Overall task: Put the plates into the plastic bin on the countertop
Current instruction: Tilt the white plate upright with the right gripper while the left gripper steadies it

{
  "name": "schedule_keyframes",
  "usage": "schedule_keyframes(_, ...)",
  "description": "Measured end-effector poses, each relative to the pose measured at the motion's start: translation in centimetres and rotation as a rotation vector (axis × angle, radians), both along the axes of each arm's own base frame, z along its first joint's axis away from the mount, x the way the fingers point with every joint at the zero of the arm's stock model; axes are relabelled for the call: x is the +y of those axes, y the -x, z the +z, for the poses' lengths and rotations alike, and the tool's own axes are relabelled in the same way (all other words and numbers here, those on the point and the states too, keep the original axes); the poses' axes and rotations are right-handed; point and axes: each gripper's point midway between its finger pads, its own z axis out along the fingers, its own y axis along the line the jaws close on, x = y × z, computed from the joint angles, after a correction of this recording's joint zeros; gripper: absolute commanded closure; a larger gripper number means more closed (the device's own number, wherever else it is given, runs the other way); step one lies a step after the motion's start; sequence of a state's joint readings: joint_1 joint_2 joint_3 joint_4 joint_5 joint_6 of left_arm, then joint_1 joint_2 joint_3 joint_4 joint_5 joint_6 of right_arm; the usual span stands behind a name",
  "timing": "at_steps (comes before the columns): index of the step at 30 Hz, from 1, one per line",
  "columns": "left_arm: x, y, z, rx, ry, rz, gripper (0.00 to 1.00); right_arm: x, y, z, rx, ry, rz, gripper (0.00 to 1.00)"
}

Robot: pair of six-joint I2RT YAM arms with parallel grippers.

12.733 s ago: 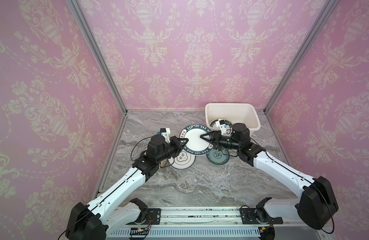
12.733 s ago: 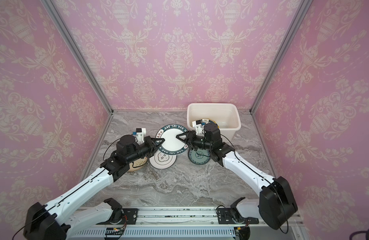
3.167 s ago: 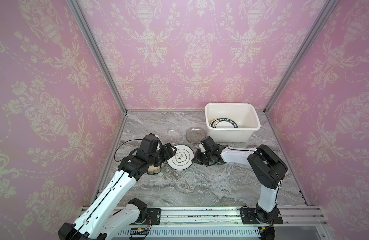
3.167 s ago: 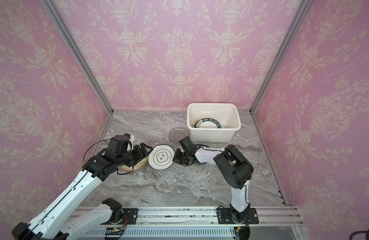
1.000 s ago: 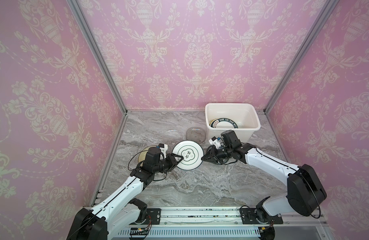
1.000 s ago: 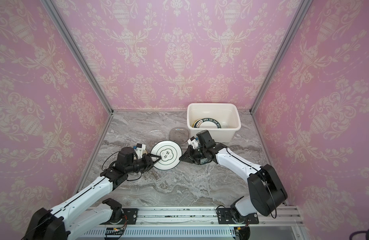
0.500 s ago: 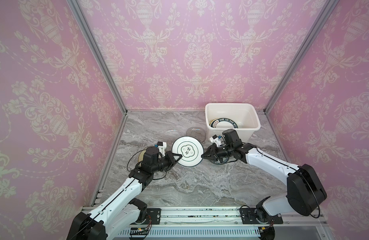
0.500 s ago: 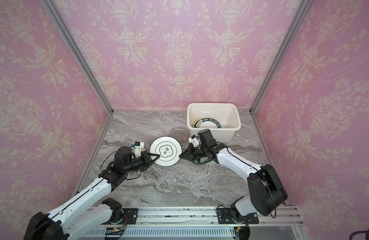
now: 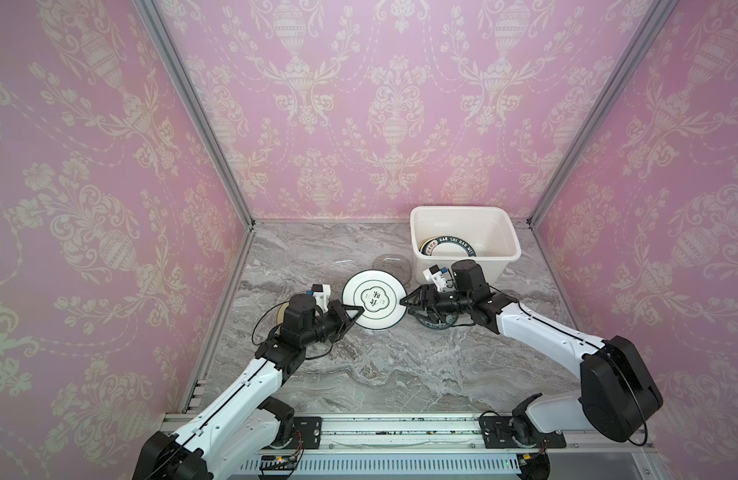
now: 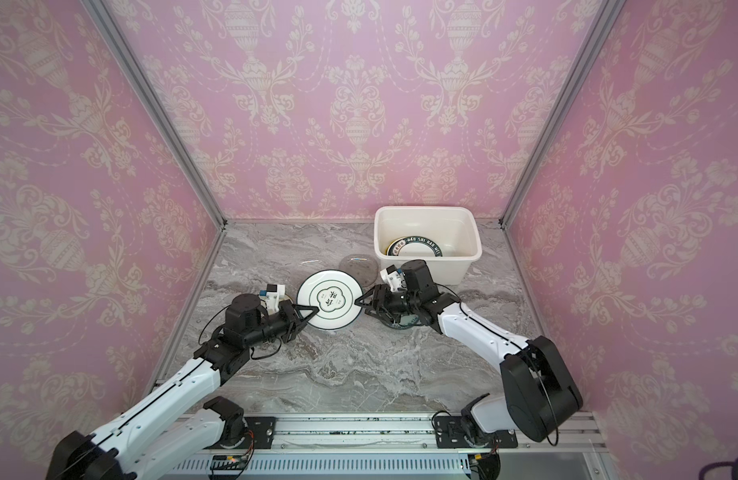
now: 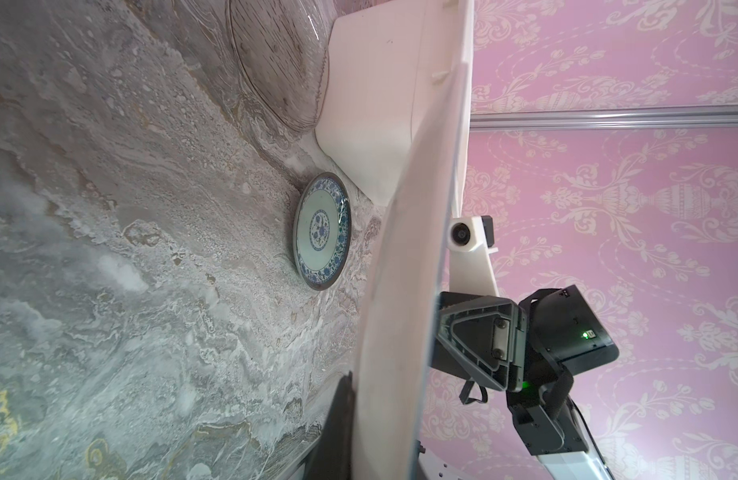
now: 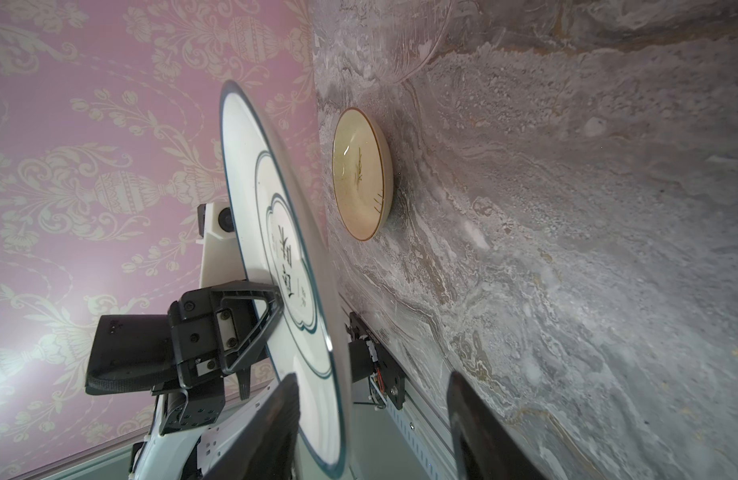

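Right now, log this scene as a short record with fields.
held: white ringed plate, lifted off the countertop
left gripper: shut on its rim
right gripper: open, fingers straddling the opposite rim
plastic bin: holds the lettered plate
on countertop: teal plate, cream plate, clear glass plate beside the bin

In both top views the right arm [image 9: 537, 332] mostly hides the teal plate [image 9: 437, 325].

Dark-rimmed plate [image 9: 448, 248] in bin [image 9: 462, 224] reads roughly "HAO SHI HAO WEI".
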State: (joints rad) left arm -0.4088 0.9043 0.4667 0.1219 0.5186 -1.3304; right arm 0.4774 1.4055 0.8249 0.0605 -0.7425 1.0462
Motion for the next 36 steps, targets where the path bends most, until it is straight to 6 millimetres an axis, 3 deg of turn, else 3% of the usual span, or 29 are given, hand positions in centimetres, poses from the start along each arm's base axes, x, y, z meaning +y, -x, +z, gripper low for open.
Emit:
schedule_keyframes(13,-0.6,-0.3,-0.6,0.079,0.054,0.003,1.00,1.8,-2.8,1.3,-0.053,-0.161,-0.057,0.54)
schedule_keyframes(25,-0.9,-0.8,-0.1,0.062,0.075,0.005,1.00,3.5,-2.7,1.2,-0.047,-0.195,-0.055,0.80)
schedule_keyframes(33,-1.2,-1.0,-0.2,0.061,0.078,0.000,1.00,3.7,-3.1,0.8,-0.039,-0.193,-0.071,0.82)
schedule_keyframes(36,-1.3,-1.0,-0.1,0.060,0.081,-0.001,1.00,3.8,-3.1,0.8,-0.037,-0.195,-0.074,0.88)
